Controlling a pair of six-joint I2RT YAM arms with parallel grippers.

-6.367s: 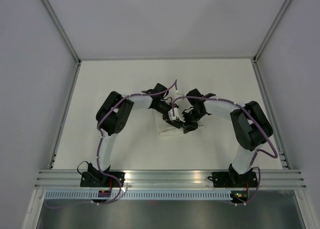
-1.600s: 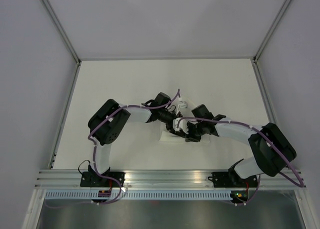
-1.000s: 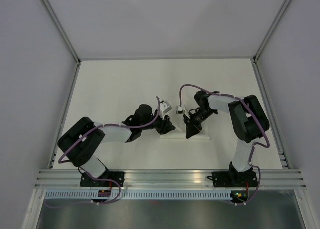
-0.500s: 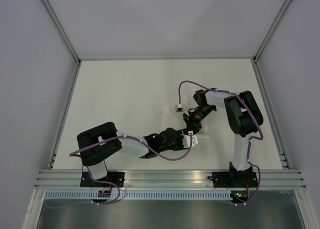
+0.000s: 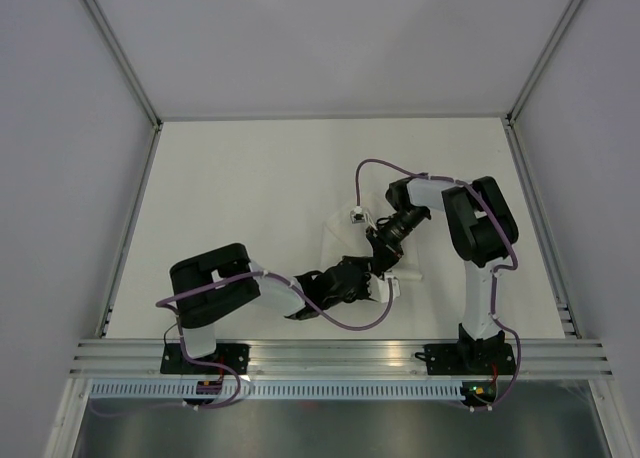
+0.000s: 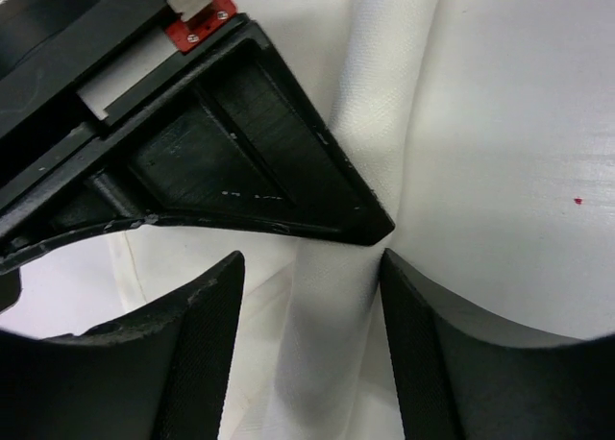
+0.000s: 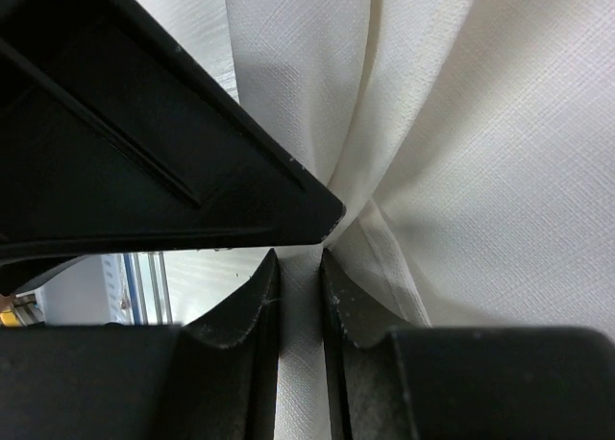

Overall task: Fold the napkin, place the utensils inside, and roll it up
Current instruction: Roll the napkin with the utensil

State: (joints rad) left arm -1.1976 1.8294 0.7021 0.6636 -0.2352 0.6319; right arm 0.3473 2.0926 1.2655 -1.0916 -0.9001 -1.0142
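Evidently right tool [image 7: 300, 301] pinches a napkin [image 7: 461, 123] fold; left tool [image 6: 312, 354] gapes, straddling it.

No legible txt, nos. or logos. Only marker-like bits: red tab [image 6: 197, 22] w/ white strip, up-left of the napkin [image 6: 480, 123] fold, blank. White tag [image 5: 356, 216] over napkin's far edge, too small to read.
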